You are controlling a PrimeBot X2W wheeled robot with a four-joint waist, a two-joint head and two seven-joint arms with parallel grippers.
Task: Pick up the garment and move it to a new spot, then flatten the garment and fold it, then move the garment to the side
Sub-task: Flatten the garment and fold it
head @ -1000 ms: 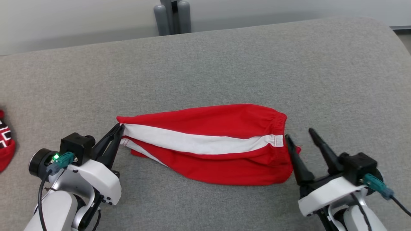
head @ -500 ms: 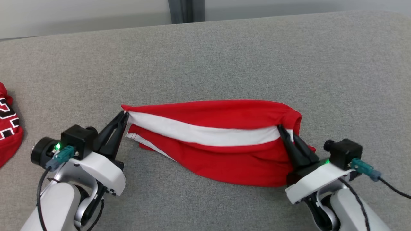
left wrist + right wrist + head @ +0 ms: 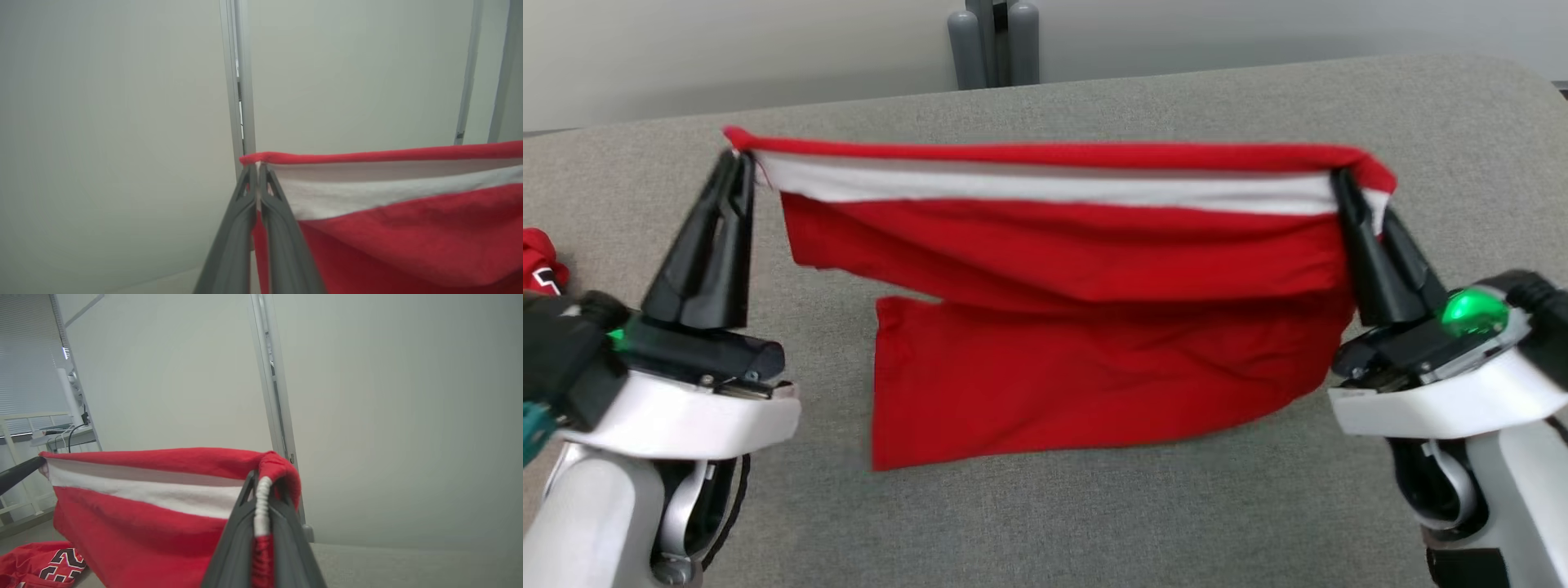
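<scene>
The garment (image 3: 1062,269) is a pair of red shorts with a white side stripe, stretched out in the air between my two grippers and hanging down toward the grey surface. My left gripper (image 3: 737,159) is shut on its left corner at the hem end. My right gripper (image 3: 1342,181) is shut on the elastic waistband at the right end. In the left wrist view the closed gripper (image 3: 257,168) pinches the garment (image 3: 408,228) at its corner. In the right wrist view the gripper (image 3: 261,479) clamps the white part of the waistband, with the garment (image 3: 139,514) spreading to the left.
A grey padded surface (image 3: 1094,506) lies under the hanging cloth. Another red garment (image 3: 538,261) with dark and white markings lies at its left edge; this other garment (image 3: 41,563) lies low on the left of the right wrist view. Grey posts (image 3: 992,45) stand behind the far edge.
My right gripper closed on the waistband. Both grippers then rose, lifting the garment off the surface and stretching it taut. The head camera shifted too.
</scene>
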